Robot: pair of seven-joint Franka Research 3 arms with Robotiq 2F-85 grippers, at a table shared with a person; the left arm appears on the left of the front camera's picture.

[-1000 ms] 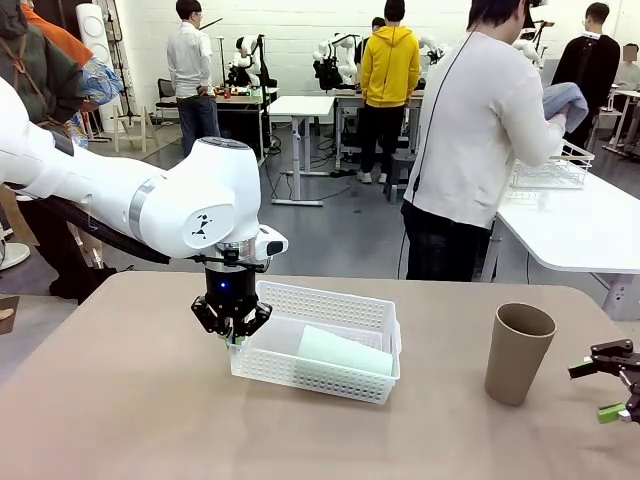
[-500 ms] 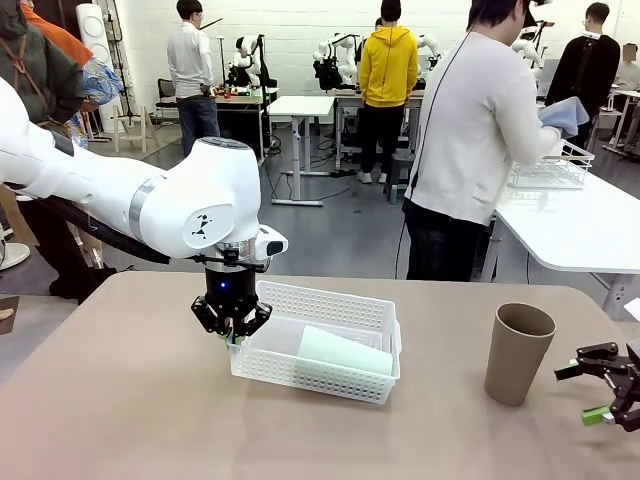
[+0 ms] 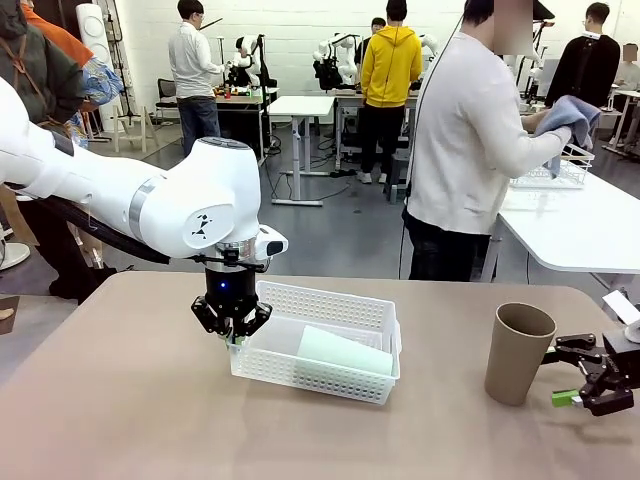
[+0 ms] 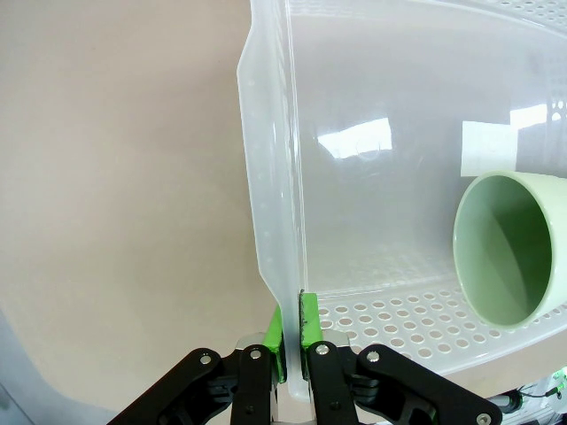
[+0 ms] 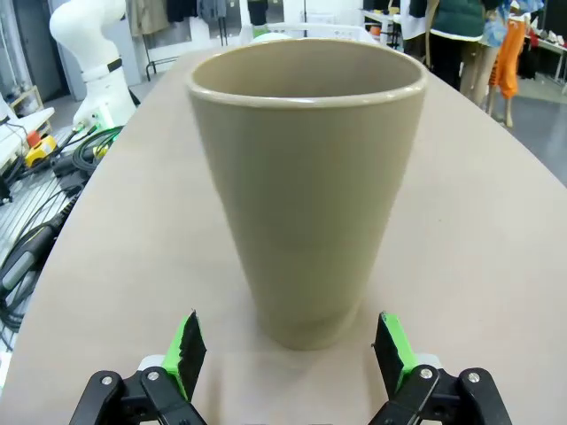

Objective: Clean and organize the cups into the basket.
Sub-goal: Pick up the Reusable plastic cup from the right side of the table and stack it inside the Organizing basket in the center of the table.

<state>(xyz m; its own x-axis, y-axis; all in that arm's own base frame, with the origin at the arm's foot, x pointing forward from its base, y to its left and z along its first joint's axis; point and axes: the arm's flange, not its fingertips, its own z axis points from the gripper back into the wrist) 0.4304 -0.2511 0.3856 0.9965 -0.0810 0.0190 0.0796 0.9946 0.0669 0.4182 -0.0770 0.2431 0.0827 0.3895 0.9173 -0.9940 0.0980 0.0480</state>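
The left gripper [image 3: 232,334] is clamped shut on the rim of the basket [image 3: 335,296] at its 8 o'clock corner. The mint cup [image 3: 343,356] lies on its side inside, partly veiled by the lattice wall. The right gripper [image 3: 577,376], jaws spread and its arm cut off by the frame edge, sits at 3 o'clock of the upright tan cup [image 3: 518,352].

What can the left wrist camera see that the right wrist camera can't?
Left wrist camera: the left gripper shut on the rim of the white basket, with the mint green cup lying on its side inside. Right wrist camera: the right gripper open toward the upright tan cup, its green pads not touching it. Both: the tan table and a gripper's green pads.
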